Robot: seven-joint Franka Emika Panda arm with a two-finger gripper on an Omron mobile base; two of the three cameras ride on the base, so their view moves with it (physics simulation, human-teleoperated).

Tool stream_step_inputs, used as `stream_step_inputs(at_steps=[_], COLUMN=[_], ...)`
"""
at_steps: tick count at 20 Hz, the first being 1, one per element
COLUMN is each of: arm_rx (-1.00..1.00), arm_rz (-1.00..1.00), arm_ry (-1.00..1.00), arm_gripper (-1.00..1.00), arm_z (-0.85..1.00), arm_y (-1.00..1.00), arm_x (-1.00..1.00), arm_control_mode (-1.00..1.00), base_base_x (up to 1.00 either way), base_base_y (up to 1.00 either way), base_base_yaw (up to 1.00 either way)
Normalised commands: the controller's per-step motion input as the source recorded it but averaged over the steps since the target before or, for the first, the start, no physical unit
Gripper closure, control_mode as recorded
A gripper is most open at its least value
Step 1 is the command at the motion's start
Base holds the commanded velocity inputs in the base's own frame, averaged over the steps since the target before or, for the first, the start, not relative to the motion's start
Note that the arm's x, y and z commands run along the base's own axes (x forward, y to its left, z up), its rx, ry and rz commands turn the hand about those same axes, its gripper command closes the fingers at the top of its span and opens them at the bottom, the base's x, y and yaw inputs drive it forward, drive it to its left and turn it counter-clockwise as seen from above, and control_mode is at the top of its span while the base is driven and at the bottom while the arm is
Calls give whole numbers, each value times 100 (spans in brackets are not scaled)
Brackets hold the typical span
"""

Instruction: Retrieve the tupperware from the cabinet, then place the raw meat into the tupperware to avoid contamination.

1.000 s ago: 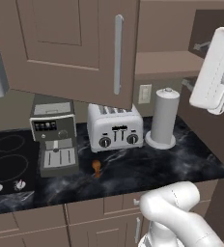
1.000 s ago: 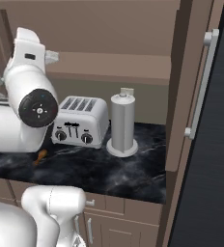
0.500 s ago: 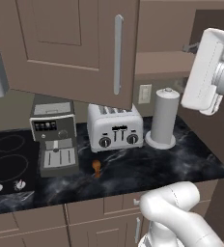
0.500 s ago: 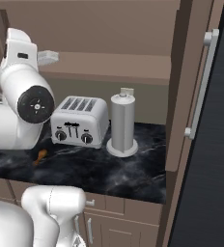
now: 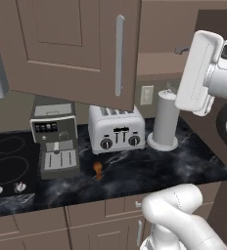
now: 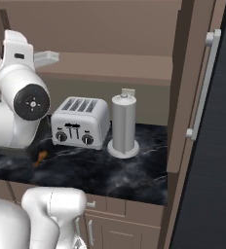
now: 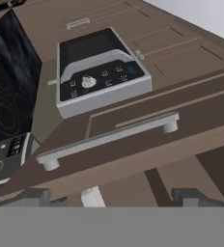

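- Cabinet [image 6: 110,29] open right by the claw [image 6: 48,58], with the plain inner shelf [image 6: 115,73] at about the claw's height and the fingers pointing in toward the opening.
- Left cabinet door [image 5: 61,44] swung out well off to the side of the claw. Seen past the fingertips in the hand view, lying slantwise with its silver bar handle [image 7: 109,135] across the middle.
- Other door, with its own bar handle [image 6: 202,87], standing open on the far side of the opening from the claw.
- Black marble counter [image 6: 115,170] well below the claw.
- Microwave [image 7: 99,72] beyond that door handle in the hand view, far from the fingertips.
- Black cooktop [image 5: 8,161] low and far off to the side, past the coffee machine [image 5: 54,141].
- Silver four-slot toaster [image 6: 81,121] on the counter, below the claw.
- Tall grey cylinder [image 6: 123,124] on its round foot just beside the toaster, also below the claw.
- Claw [image 7: 113,198] spread wide with nothing between the two dark tips [image 7: 34,197].
- Raw meat [image 5: 98,169] lying bare on the counter in front of the toaster, far below the claw and untouched.
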Motion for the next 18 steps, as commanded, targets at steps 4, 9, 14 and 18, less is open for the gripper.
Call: stream_step_inputs(at_steps=[4,9,14,18], arm_rx=[-1,0,0,0], arm_rz=[0,0,0,0], arm_ry=[0,0,0,0], arm_gripper=[-100,-100,-100,-100], arm_z=[-4,-2,0,0], arm_y=[0,0,0,1], arm_x=[18,21,22,19], arm_control_mode=[-100,-100,-100,-100], base_base_x=[0,0,0,0], base_base_y=[0,0,0,0], base_base_yaw=[0,0,0,0])
